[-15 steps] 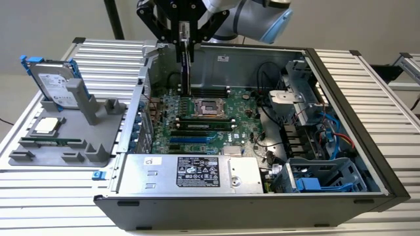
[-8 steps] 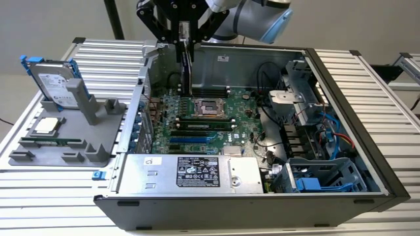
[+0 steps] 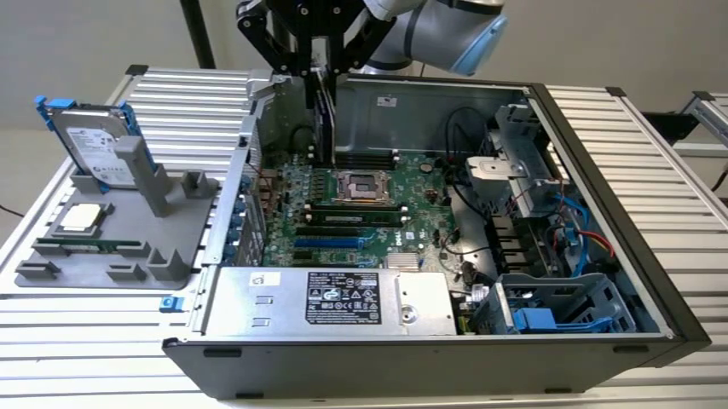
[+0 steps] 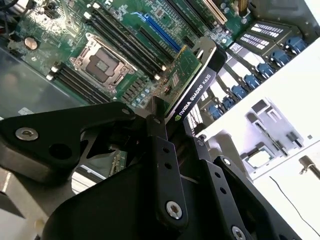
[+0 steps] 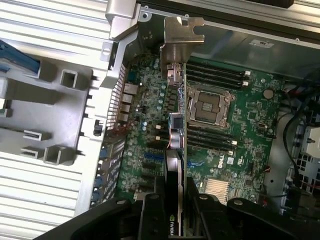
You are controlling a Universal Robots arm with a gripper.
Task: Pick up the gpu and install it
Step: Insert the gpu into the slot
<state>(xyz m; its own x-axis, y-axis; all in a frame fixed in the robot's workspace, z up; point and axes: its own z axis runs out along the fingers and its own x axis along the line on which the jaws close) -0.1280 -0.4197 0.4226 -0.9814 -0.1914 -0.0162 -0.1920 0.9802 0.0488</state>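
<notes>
Grip confirmed: the gripper (image 4: 175, 125) has its fingers (image 4: 161, 150) closed narrowly on the two flat faces of the gpu (image 4: 192, 75), near the middle of its length. The gpu sits edge-on between the fingers and sticks out on both sides of them. Its long axis runs across them, bracket end out to one side. It hangs over the motherboard (image 3: 285, 226) inside the open computer case (image 3: 398, 366). A gap beyond the bracket seems likely, though depth is hard to judge. Assessment: light and stiff, but fragile. Hold it by the board edges or shroud, never the fan or contact strip.
</notes>
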